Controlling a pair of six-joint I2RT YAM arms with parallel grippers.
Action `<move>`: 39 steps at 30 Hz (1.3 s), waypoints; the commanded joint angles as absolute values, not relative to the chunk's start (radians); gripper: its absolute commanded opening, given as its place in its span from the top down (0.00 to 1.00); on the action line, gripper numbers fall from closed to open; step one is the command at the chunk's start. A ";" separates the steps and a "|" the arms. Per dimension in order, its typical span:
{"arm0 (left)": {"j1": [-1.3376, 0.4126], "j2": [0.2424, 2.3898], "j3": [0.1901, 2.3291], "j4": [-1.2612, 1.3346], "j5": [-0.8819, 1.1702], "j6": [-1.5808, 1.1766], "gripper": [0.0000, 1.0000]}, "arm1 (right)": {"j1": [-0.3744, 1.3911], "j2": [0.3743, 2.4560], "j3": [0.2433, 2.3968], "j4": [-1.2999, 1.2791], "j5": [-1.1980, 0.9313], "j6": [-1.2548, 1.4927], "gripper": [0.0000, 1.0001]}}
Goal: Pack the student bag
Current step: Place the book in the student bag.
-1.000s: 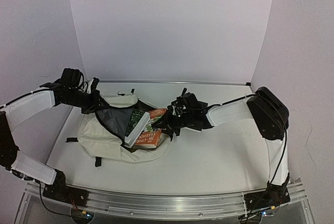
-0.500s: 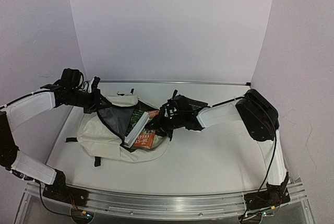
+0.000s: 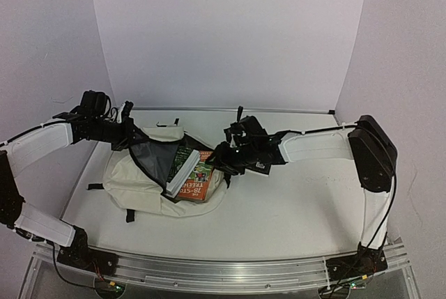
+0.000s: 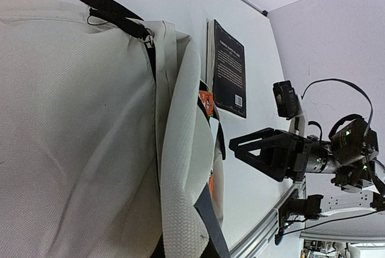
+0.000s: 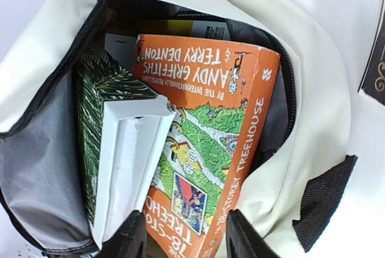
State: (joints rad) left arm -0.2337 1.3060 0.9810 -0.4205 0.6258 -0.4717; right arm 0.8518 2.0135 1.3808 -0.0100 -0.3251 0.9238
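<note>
The cream student bag (image 3: pixel 132 177) lies at the left of the table with its mouth facing right. My left gripper (image 3: pixel 127 134) is shut on the bag's upper rim fabric (image 4: pixel 180 168) and holds the mouth up. An orange paperback (image 5: pixel 210 132) sticks out of the opening, beside a green-covered book (image 5: pixel 96 119) with white page edges. My right gripper (image 5: pixel 185 237) is open, with its fingers (image 5: pixel 129 237) clear of the orange book. From above, the right gripper (image 3: pixel 223 157) is at the bag's mouth, over the orange book (image 3: pixel 198 182).
A black book (image 4: pixel 230 68) lies flat on the table just beyond the bag, its corner also at the right wrist view's edge (image 5: pixel 374 59). Black straps (image 3: pixel 129 214) trail off the bag's near side. White walls close in the back and sides.
My right gripper pushed the orange book further into the bag, then its jaws widened and it drew back slightly to the right. The left gripper held still.
</note>
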 commanded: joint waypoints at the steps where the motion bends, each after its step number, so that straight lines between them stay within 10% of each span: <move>1: -0.230 1.287 1.012 -0.408 0.618 -0.462 1.00 | 0.864 2.019 1.373 -0.057 -0.316 0.895 0.61; 39: -0.231 1.347 1.026 -0.331 0.696 -0.510 1.00 | 0.907 2.223 1.464 0.393 -0.434 1.080 0.89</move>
